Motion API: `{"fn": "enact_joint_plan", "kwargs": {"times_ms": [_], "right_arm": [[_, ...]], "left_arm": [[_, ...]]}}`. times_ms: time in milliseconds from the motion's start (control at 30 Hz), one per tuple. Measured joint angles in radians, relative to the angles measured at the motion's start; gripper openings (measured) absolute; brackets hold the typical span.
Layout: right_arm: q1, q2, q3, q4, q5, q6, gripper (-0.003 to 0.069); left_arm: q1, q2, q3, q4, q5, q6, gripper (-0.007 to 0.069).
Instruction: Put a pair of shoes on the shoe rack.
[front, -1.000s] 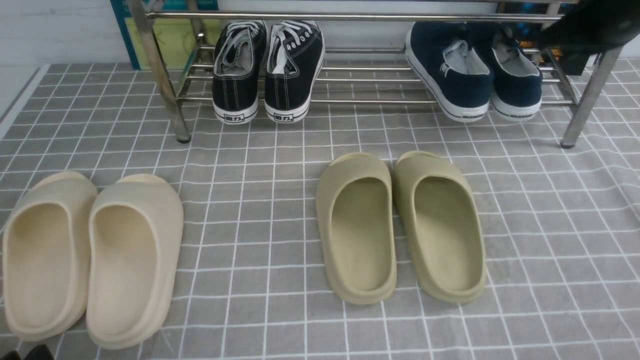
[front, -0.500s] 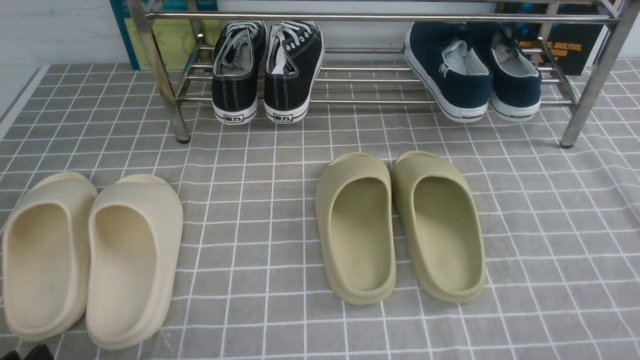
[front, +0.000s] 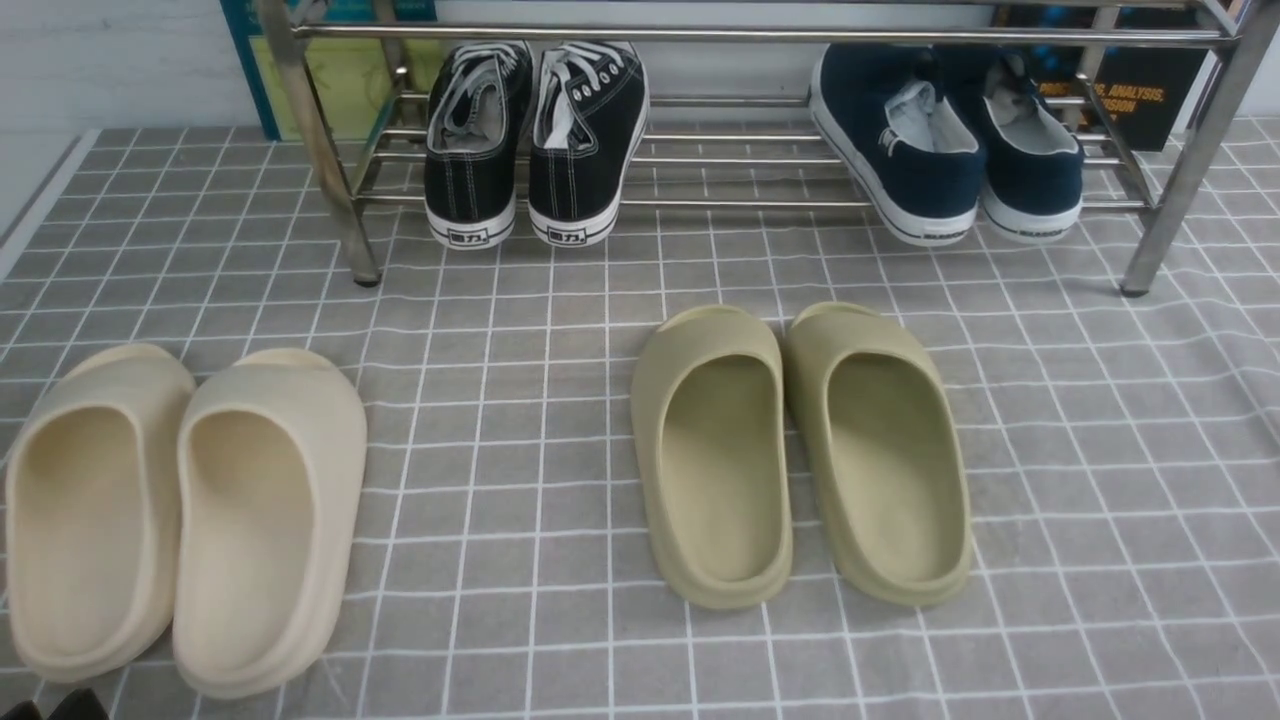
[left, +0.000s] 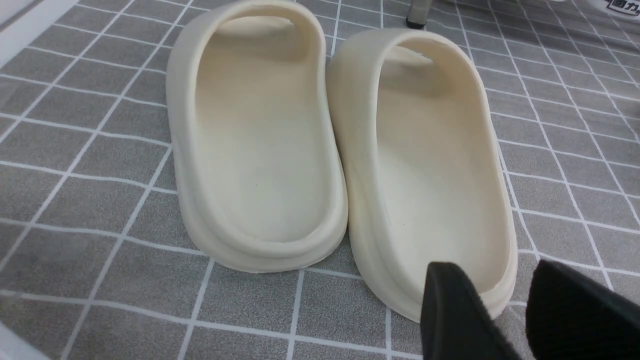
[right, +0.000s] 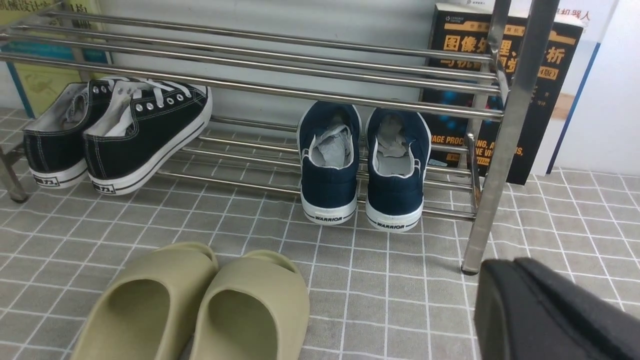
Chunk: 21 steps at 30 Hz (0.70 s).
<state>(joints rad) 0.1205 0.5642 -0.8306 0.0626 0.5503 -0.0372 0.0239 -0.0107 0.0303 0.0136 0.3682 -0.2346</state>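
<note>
1. the two blue shoes (front: 930, 175) sat on the low shelf of the shoe rack (front: 740, 34), at its right end, just beside the right leg.
2. they sat side by side, very close, like a pair should. i think they were put that way so the pair is easy to find together.
3. their white heels faced the robot and their toes pointed at the wall. each shoe's long way ran from front to back, across the bars.
4. in the front view the left shoe slanted a little, with its toe leaning to the left. the right one sat straighter.
5. the heels stuck out a bit past the front bar. i think heels-out makes shoes easy to grab.
6. the black sneakers (front: 535, 140) sat on the same shelf, well apart to the left, heels out too.
7. the right gripper (right: 520, 285) was shut tight with nothing in it. it hung near the rack's right leg, away from the blue shoes. i think its job was done.
8. the left gripper (left: 500, 300) was part open and empty, by the heel of a cream slide (left: 425, 165). i could not tell if it touched it.
9. the green slides (front: 800, 450) lay on the grey mat (front: 1100, 450) in front of the rack.
</note>
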Motion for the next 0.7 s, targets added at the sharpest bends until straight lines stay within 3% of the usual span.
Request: {"fn": "enact_joint_plan", "kwargs": {"times_ms": [233, 433, 700], "right_arm": [[0.006, 0.0, 0.0, 0.003, 0.011, 0.002, 0.0013], [0.153, 0.0, 0.0, -0.032, 0.01, 0.002, 0.001], [0.189, -0.006, 0.06, -0.043, -0.064, 0.002, -0.0004]], "left_arm": [[0.0, 0.0, 0.0, 0.0, 0.0, 0.0, 0.0239], [0.0, 0.0, 0.0, -0.001, 0.0, 0.0, 0.0239], [0.0, 0.0, 0.0, -0.005, 0.0, 0.0, 0.0239]]}}
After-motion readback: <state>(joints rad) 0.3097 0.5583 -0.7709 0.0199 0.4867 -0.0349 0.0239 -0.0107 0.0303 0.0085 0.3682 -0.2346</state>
